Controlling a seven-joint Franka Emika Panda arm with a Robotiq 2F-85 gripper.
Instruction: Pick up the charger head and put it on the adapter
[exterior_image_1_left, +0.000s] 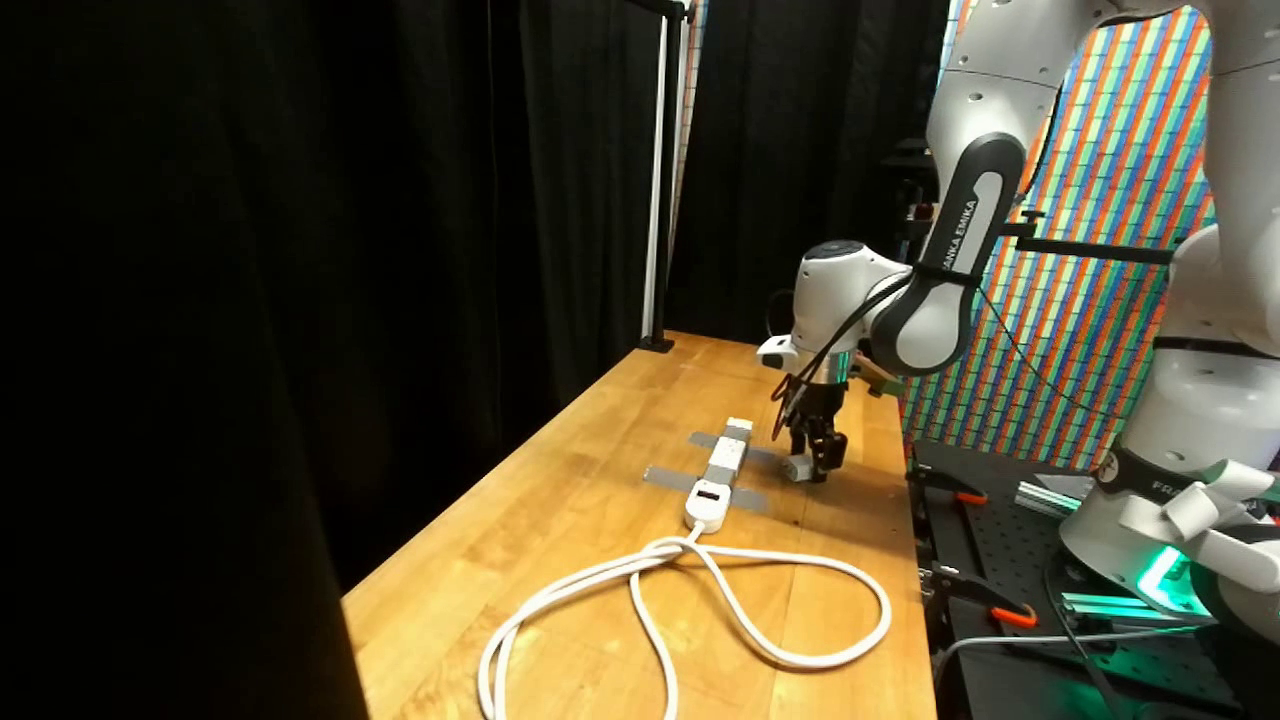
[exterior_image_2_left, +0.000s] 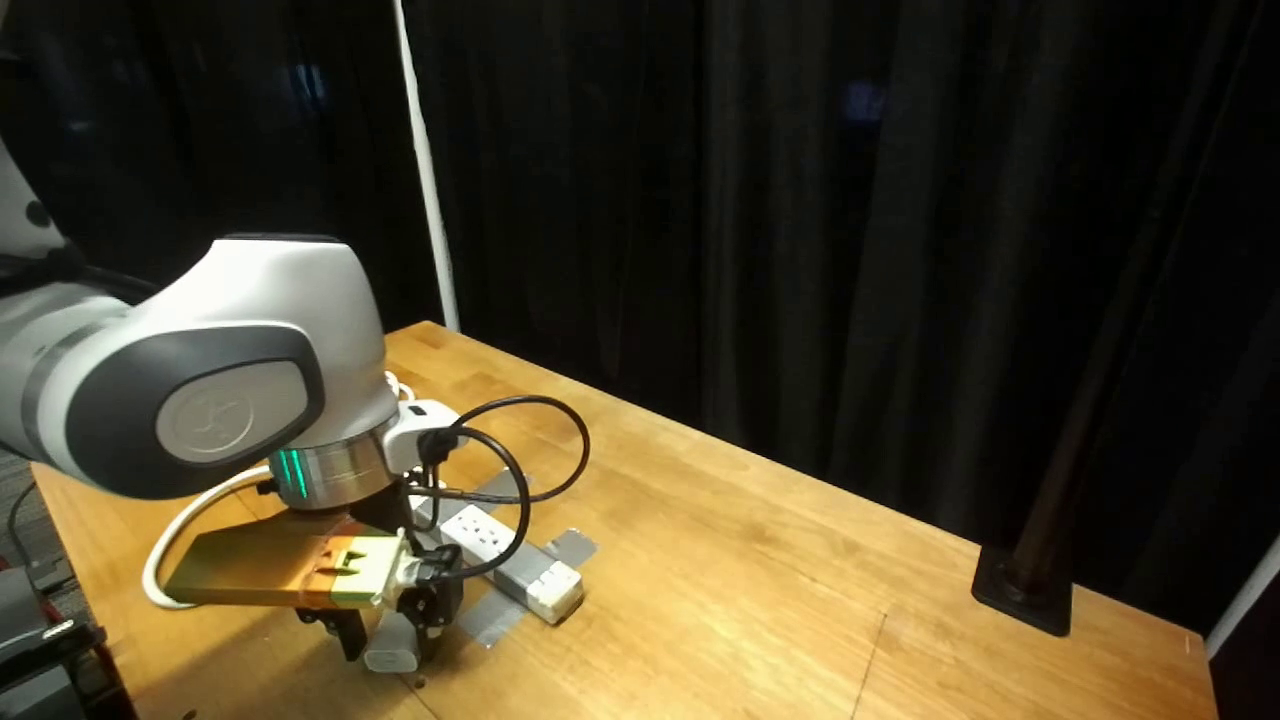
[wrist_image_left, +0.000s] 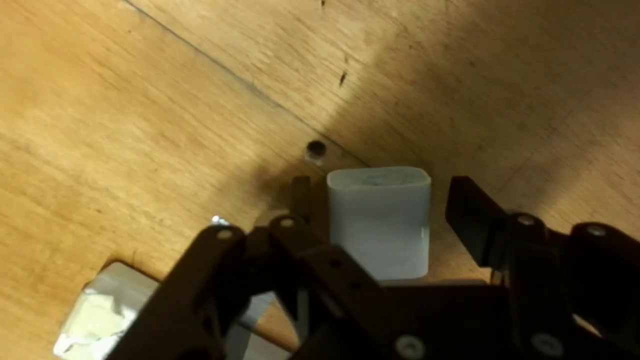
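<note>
The charger head (wrist_image_left: 380, 225), a small white block, sits on the wooden table between my gripper's fingers. It also shows in both exterior views (exterior_image_1_left: 797, 468) (exterior_image_2_left: 392, 648). My gripper (wrist_image_left: 381, 200) is low over the table and open, with one finger on each side of the charger head. A gap shows on both sides of the block in the wrist view. The adapter (exterior_image_1_left: 728, 455), a whitish-grey power strip, lies beside the gripper. Its outlets (exterior_image_2_left: 478, 532) face up. Its end (wrist_image_left: 107, 305) shows at the lower left of the wrist view. The charger head's prongs cannot be made out.
Grey tape (exterior_image_1_left: 670, 478) crosses the adapter and sticks to the table. The thick white cord (exterior_image_1_left: 790, 658) loops over the near table. A black pole base (exterior_image_2_left: 1025, 590) stands at the table's far corner. Clamps (exterior_image_1_left: 945, 482) grip one table edge. Black cables (exterior_image_2_left: 530, 490) loop from the wrist.
</note>
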